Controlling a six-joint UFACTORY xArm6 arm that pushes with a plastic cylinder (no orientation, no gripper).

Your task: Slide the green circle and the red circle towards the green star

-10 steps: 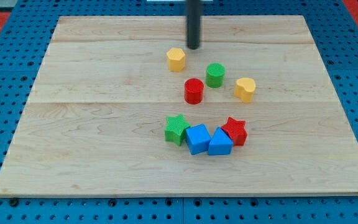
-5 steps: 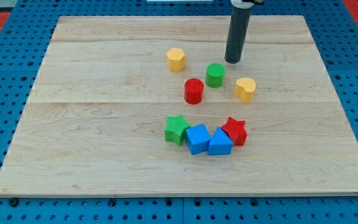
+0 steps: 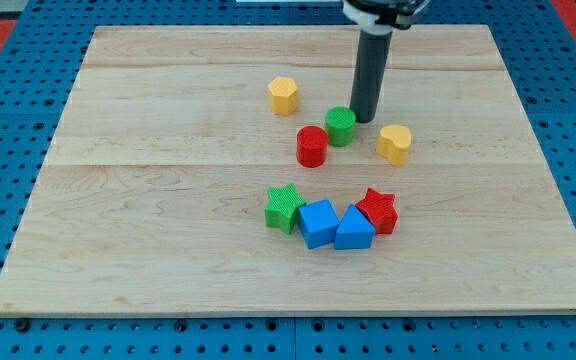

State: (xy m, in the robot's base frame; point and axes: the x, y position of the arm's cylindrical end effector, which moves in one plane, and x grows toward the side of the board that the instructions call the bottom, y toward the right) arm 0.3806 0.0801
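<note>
The green circle [image 3: 340, 126] stands near the board's middle, and the red circle [image 3: 311, 146] is just to its lower left, close beside it. The green star [image 3: 284, 208] lies below them, at the left end of a row of blocks. My tip [image 3: 363, 119] is at the green circle's upper right edge, touching or nearly touching it. The dark rod rises from there to the view's top.
A yellow block [image 3: 283, 95] lies up-left of the circles and a yellow heart [image 3: 394, 143] to their right. Two blue blocks [image 3: 318, 222] [image 3: 354, 229] and a red star [image 3: 377, 210] sit right of the green star. The wooden board [image 3: 118, 200] sits on a blue pegboard.
My tip moved right from beside the yellow block, then down-left against the green circle. The green circle has shifted slightly down-left, closer to the red circle.
</note>
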